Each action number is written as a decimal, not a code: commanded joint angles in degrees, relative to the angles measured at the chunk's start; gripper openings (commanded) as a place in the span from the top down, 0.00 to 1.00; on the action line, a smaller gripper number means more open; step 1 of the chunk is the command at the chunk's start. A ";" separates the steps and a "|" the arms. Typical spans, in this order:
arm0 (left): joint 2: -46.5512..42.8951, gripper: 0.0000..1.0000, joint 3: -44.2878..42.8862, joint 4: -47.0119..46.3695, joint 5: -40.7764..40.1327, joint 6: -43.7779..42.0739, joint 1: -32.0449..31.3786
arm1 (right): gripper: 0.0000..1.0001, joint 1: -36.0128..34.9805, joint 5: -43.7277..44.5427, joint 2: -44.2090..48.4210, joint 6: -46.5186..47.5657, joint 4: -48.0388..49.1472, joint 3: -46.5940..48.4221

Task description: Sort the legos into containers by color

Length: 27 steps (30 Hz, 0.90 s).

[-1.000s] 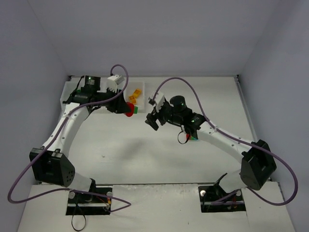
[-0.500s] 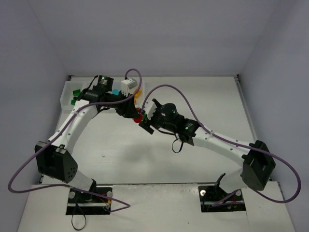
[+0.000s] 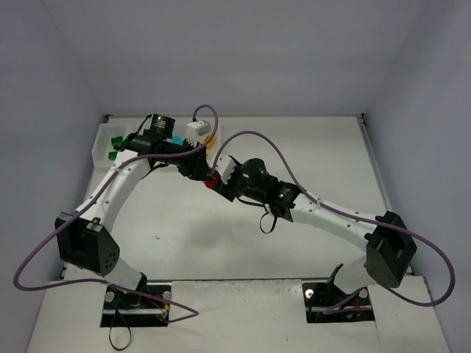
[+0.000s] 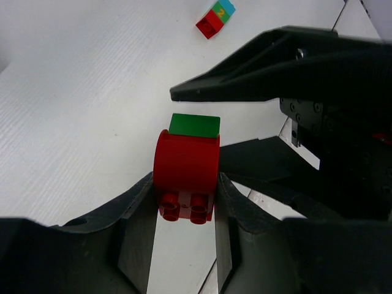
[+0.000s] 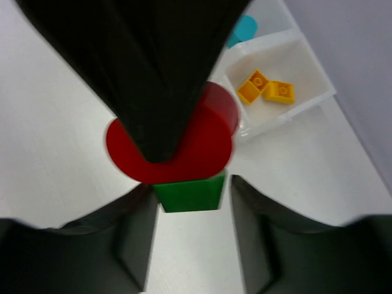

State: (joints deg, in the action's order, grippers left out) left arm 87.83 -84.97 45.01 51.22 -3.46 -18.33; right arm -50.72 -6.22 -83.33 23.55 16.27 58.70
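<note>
My left gripper (image 4: 185,184) is shut on a red rounded lego (image 4: 185,165) with a green lego (image 4: 194,125) stuck to its far end. It holds the pair above the table, in front of the containers' right end. My right gripper (image 5: 191,187) faces it, with a finger on each side of the green lego (image 5: 188,193). One finger touches it and a thin gap shows at the other. In the top view the two grippers (image 3: 204,174) (image 3: 218,184) meet at the red lego (image 3: 212,179). One compartment holds two yellow legos (image 5: 257,86).
Green legos (image 3: 115,140) lie in the tray's left compartment and a cyan one (image 5: 244,27) in another. A small red, green and cyan stack (image 4: 215,18) lies on the white table (image 4: 92,92) beyond the grippers. Purple cables loop over both arms.
The left gripper carried the red and green legos right, away from the tray. The right gripper shifted slightly left to meet it and narrowed its jaws around the green lego.
</note>
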 commanded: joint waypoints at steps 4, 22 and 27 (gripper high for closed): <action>0.14 1.00 -3.10 -0.37 4.06 -0.75 -0.48 | 0.90 -0.43 0.15 0.98 0.62 5.52 1.86; 0.76 1.00 -5.03 6.31 5.64 -4.09 3.65 | 1.00 0.18 8.85 4.58 -0.96 9.30 -11.41; 0.15 1.00 -5.03 3.77 -8.65 -0.50 7.42 | 1.00 1.76 7.89 4.58 -3.06 9.30 -12.55</action>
State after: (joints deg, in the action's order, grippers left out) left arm 90.59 -87.05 50.74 50.89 -5.45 -13.34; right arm -50.13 0.10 -81.71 22.35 20.51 45.84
